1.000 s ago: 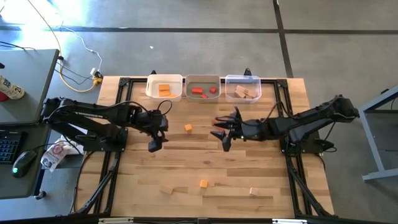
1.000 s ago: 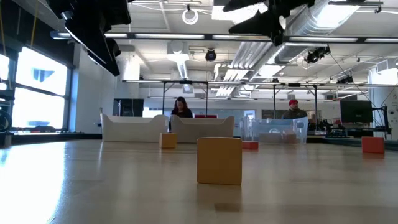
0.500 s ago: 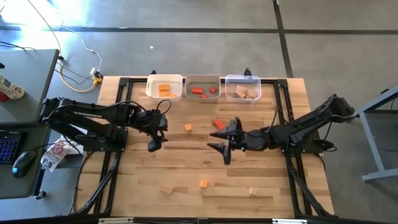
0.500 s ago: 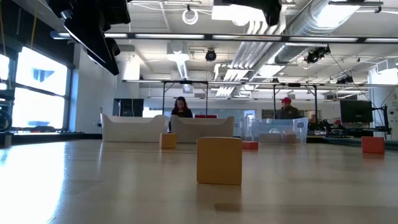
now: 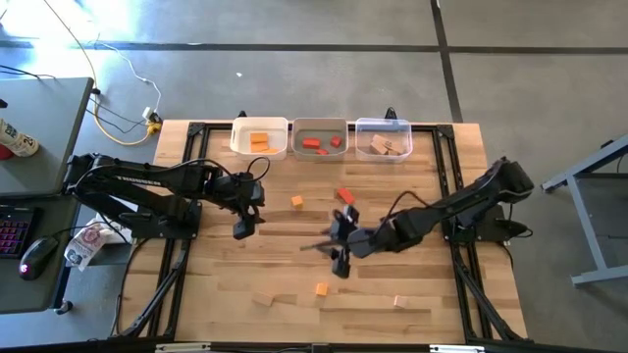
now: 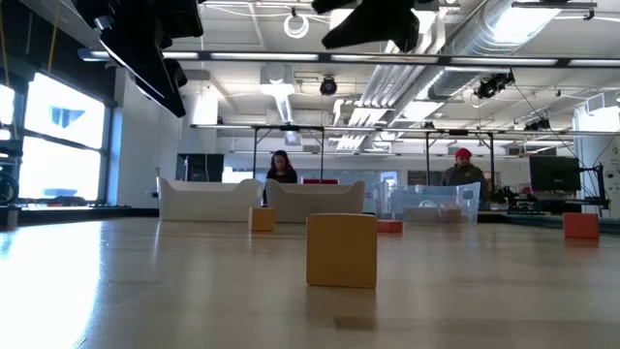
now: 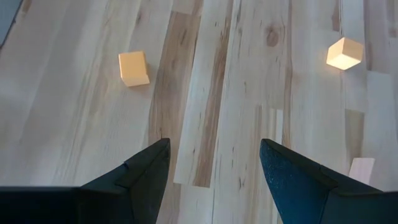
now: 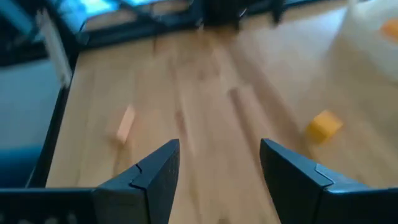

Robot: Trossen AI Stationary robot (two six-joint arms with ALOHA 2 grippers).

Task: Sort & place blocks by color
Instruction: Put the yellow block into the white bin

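Observation:
Loose blocks lie flat on the table: an orange cube [image 5: 296, 201], a red block [image 5: 343, 196], an orange cube [image 5: 321, 289] near the front and two pale pieces [image 5: 272, 299]. My right gripper [image 5: 326, 255] hovers open over the table's middle, between the red block and the near orange cube [image 8: 323, 124]. My left gripper [image 5: 241, 229] waits open, raised, left of the far orange cube [image 7: 134, 67]. In the low view the near orange cube [image 6: 341, 249] stands in front.
Three bins stand in a row at the far edge: a white bin [image 5: 240, 139] with orange blocks, a grey bin [image 5: 321, 129] with red ones, a clear bin [image 5: 383, 126] with pale ones. People stand in the room beyond. Bare wood lies between the arms.
My right gripper has swung from beside the red block toward the table's near edge and left, reaching out over the middle, and has stayed open. The red block has stayed on the table. The left arm has kept still.

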